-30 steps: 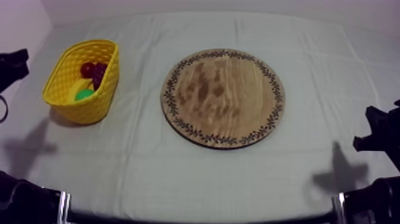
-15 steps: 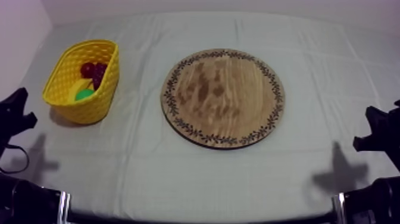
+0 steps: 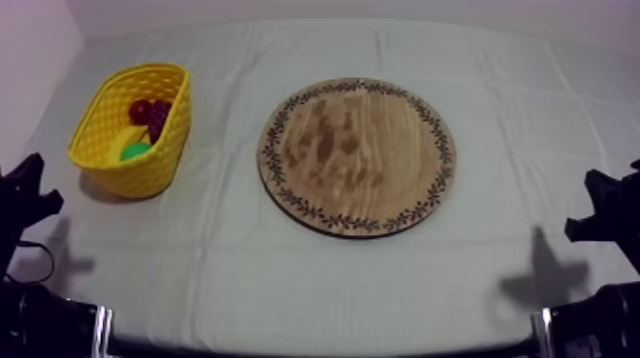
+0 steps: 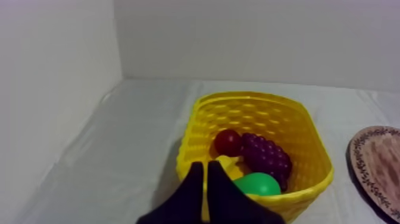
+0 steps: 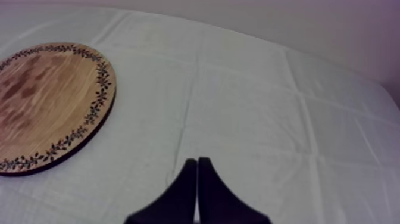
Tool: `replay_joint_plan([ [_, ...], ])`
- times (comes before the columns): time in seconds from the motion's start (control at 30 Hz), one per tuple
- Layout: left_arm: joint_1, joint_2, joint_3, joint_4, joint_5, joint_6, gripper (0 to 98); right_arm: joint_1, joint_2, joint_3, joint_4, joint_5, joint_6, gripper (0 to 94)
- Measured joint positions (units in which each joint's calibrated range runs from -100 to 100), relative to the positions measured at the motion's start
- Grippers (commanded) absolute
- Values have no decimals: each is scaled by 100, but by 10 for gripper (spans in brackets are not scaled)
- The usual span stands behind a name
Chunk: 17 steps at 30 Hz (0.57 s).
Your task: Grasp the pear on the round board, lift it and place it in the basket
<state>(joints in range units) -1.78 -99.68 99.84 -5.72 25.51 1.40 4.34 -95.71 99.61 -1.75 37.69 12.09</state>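
Left arm backs off to rest; pear sits in the yellow basket.

Within the last second the left gripper slides from about 10 o'clock on the table's edge down to about 9 o'clock, and its travel is slowing. Its jaws are clenched on nothing, a narrow wedge aimed at the basket's near wall. The pear lies just inside that wall, at 6 o'clock of the grapes and the small red fruit. The wooden board is bare, with the basket at its 9 o'clock. The right gripper is unmoved at 4 o'clock, clenched and empty. Judgement: placement done, only parking remains.
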Motion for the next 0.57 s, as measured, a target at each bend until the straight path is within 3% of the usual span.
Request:
replay_joint_plan([
  [0.33,-55,-6,0,242,244,-211,0,-5,0,0,0,0,0,3],
  [0.57,-56,-6,0,307,307,-320,0,-5,0,0,0,0,0,3],
])
